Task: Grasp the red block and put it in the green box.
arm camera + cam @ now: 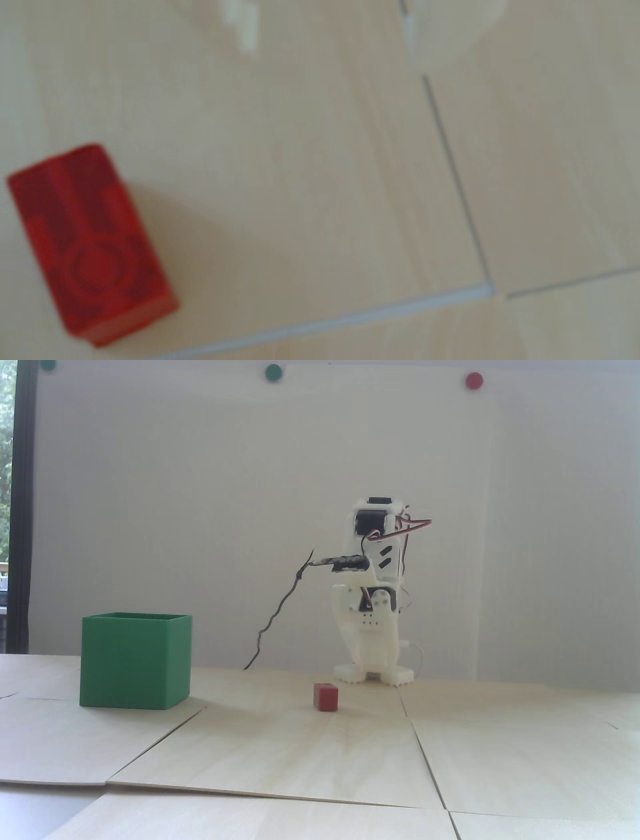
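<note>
- The red block (326,697) sits on the pale wooden table (320,755), resting flat on its own with nothing touching it.
- Taking that block as the marker: in the fixed view the green box (135,660) stands well apart to its left, upright on the same table, open top facing up, its near face a little closer to the camera than the block.
- The white arm (375,595) rises just behind the block and slightly to its right, folded up on its base; a dark cable (280,610) trails from it down to the table, behind and left of the block.
- The gripper (371,666) hangs low behind the block and slightly to its right, clear of it. From here I cannot tell how far apart the fingers are; they hold nothing that I can see.
- In the wrist view, which is blurred, the red block (90,242) lies at the lower left, and pale white shapes show at the top edge, well away from it.
- Thin seams (457,180) between the table's boards run to the right of the block and below it in that same view.
- On the wall far above the block are round dots: green ones (273,372) up to its left, a red one (473,380) up to its right.
</note>
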